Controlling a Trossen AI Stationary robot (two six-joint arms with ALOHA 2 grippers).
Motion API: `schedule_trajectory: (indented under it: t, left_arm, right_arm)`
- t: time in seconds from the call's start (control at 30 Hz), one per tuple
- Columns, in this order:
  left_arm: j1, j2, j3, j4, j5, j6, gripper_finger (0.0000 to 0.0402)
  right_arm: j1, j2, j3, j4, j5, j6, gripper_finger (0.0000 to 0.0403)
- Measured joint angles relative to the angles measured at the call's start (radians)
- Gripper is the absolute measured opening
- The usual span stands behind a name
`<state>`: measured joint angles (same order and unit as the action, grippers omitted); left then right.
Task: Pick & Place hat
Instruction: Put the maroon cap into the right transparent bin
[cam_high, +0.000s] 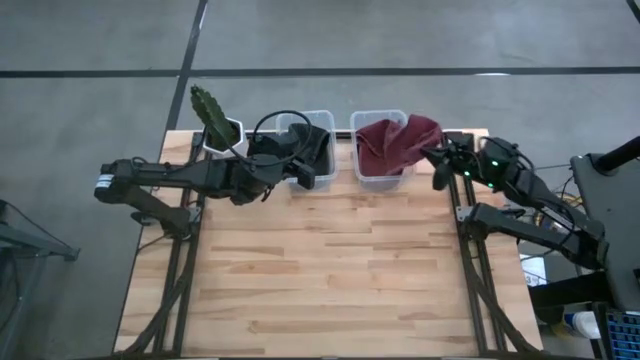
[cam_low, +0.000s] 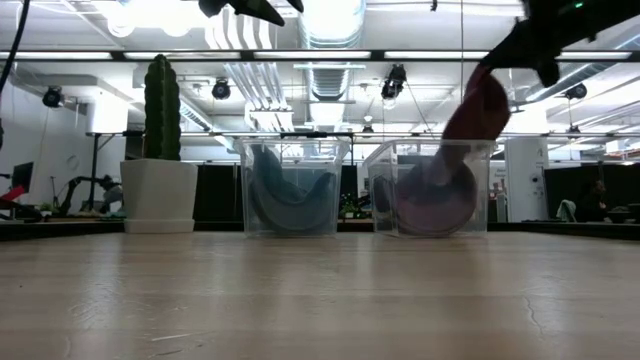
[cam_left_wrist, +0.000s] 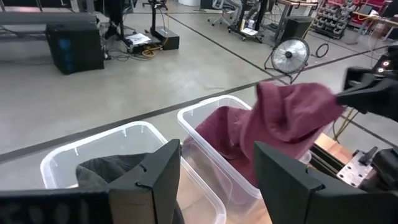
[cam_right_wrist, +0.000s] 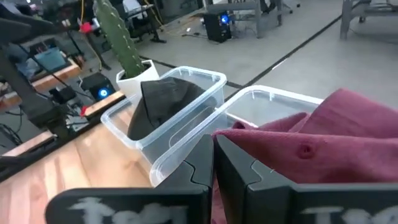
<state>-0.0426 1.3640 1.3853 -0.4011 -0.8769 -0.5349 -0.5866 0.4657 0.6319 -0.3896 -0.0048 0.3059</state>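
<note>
At the far edge of the wooden bench (cam_high: 330, 270) stand two clear plastic boxes side by side, and beside them a white pot with a cactus (cam_high: 208, 112). The right pincer (cam_high: 437, 158) is over the right edge of the right box (cam_high: 379, 178), and its fingers are closed tightly on the dark red hat (cam_high: 397, 140). One part of the hat is pulled up by the pincer, while the rest hangs down inside the box; in the low view the cloth goes from the pincer down to the bottom of the box. The left box (cam_high: 322, 120) contains a dark grey hat (cam_high: 312, 145). The left pincer (cam_high: 295, 160) hovers high over this box, and its fingers are apart and hold nothing, as the left wrist view shows. I judge that the step in hand is the picking of the red hat, or perhaps the placing of it; from this single moment I cannot say in which direction the hat goes. If it is being taken out, the next move calls for a straight lift until all the cloth is free of the box wall, because a hanging part can catch the rim and drag the light box. If it is being placed, the pincer must go lower and more over the middle before it opens.
</note>
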Motion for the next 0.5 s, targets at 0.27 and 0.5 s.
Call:
schedule_trajectory:
  t: [0.27,0.5]
  left_arm:
    - [0.0,0.0,0.0,0.0,0.048,-0.004,0.0193]
    - [0.0,0.0,0.0,0.0,0.048,0.042,0.0193]
  right_arm:
    - [0.0,0.191,0.128,0.095,-0.01,-0.091,0.0008]
    - [0.0,0.35,0.337,0.073,-0.112,-0.206,0.0008]
